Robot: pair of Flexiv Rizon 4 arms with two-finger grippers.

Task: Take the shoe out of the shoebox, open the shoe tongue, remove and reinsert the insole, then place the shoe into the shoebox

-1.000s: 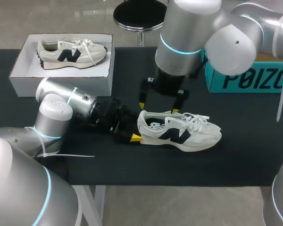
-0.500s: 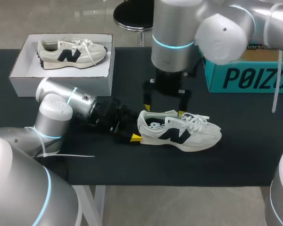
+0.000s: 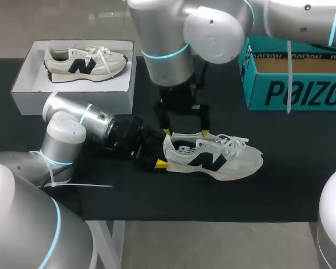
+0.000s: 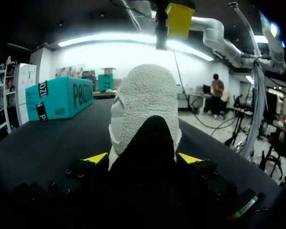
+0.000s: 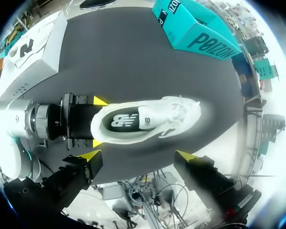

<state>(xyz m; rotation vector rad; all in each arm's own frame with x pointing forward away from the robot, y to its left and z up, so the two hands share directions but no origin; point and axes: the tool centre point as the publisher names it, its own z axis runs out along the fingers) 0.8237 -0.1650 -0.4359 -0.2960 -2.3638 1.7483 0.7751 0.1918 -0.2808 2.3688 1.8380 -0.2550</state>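
Observation:
A white sneaker (image 3: 218, 158) with a dark logo lies on its sole on the black table (image 3: 280, 185), toe to the right. My left gripper (image 3: 160, 152) lies low at the heel, shut on it from both sides. In the left wrist view the heel (image 4: 147, 119) fills the space between my fingers. My right gripper (image 3: 185, 133) hangs open just above the shoe's heel end, holding nothing. From the right wrist view, the right gripper (image 5: 139, 156) looks straight down into the shoe (image 5: 143, 120), where the insole (image 5: 124, 120) lies flat inside.
A white box half (image 3: 28, 89) at the back left holds a second sneaker (image 3: 84, 60). A teal shoebox (image 3: 294, 75) stands open at the back right. The right arm's wrist (image 3: 168, 56) rises over the table's middle.
My right arm has swung left across the table, and its gripper has shifted a little left over the shoe's heel end. The left arm and the shoe have not moved.

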